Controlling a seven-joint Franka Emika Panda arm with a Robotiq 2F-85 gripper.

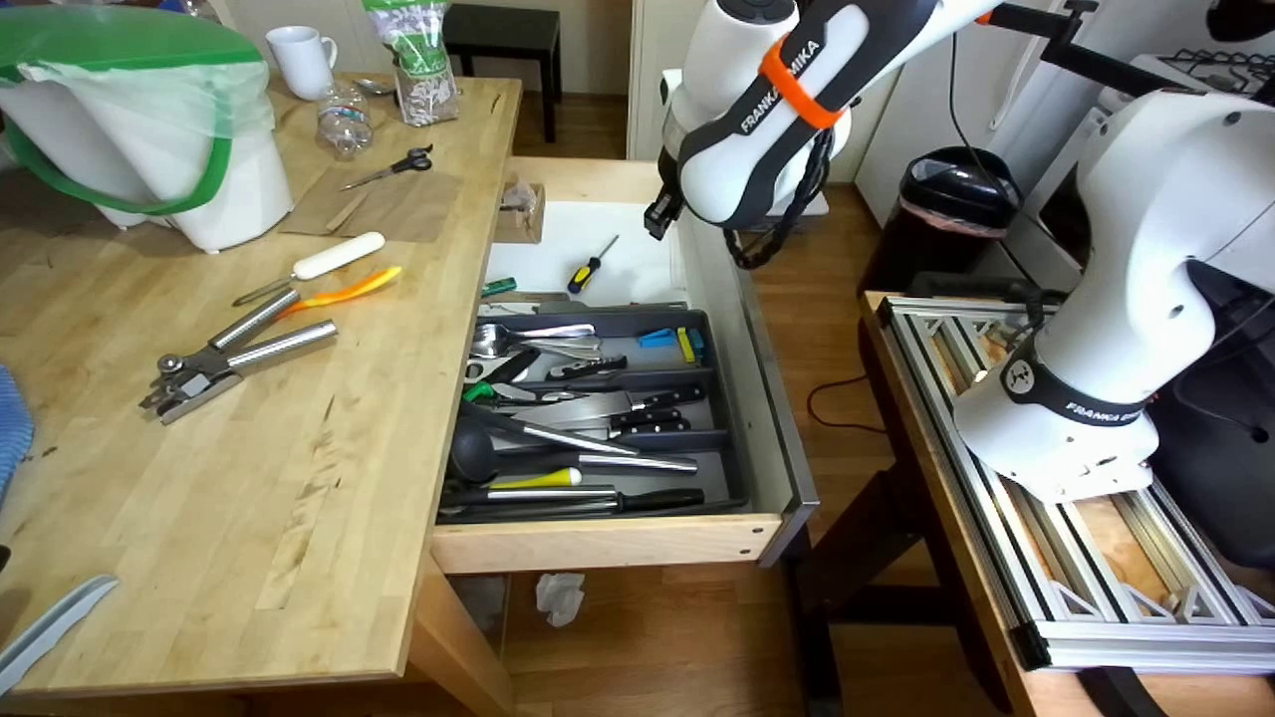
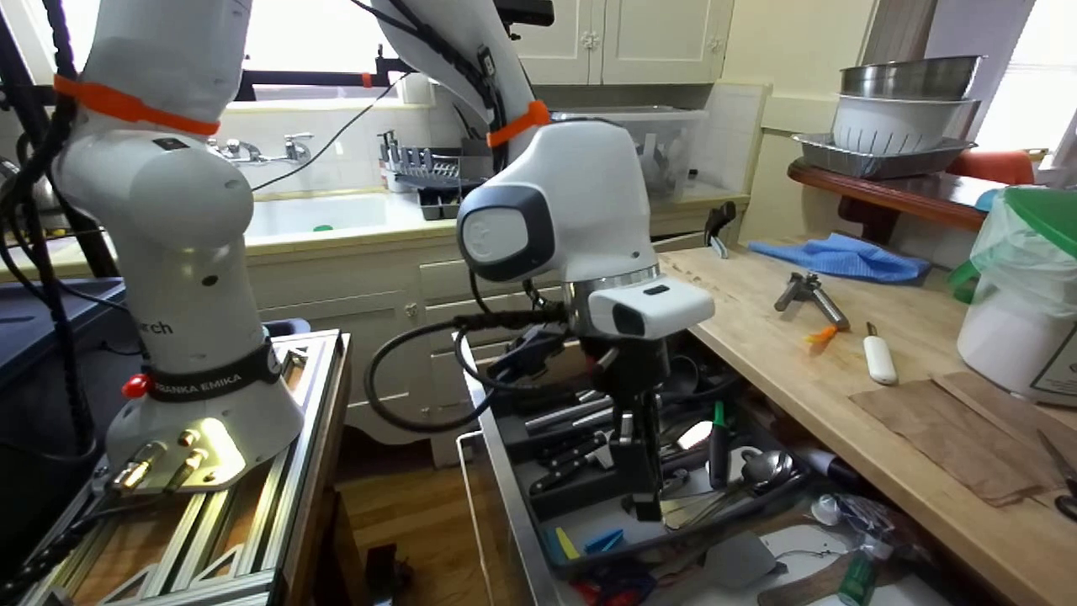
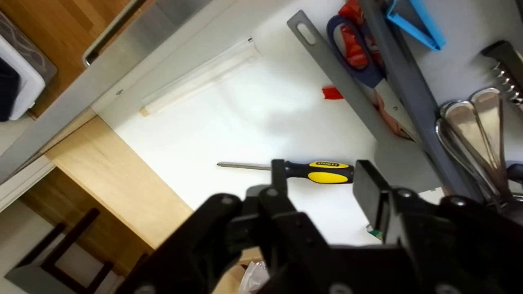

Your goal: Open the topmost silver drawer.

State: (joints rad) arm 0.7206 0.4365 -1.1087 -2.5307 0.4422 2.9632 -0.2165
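Note:
The topmost silver drawer stands pulled out from under the wooden counter. Its wooden side and silver front show in an exterior view; its front's metal rim shows in an exterior view, and the silver front crosses the wrist view's upper left. A bar handle is on its outer face. A dark tray inside holds utensils and knives. My gripper is open and empty, pointing down above the drawer; it also shows in both exterior views. It is apart from the front and handle.
A black-and-yellow screwdriver lies on the drawer's white bottom, seen between my fingers. A grey spatula and scissors lie beside the tray. A cardboard box sits in the drawer. The counter edge overhangs the drawer's inner side.

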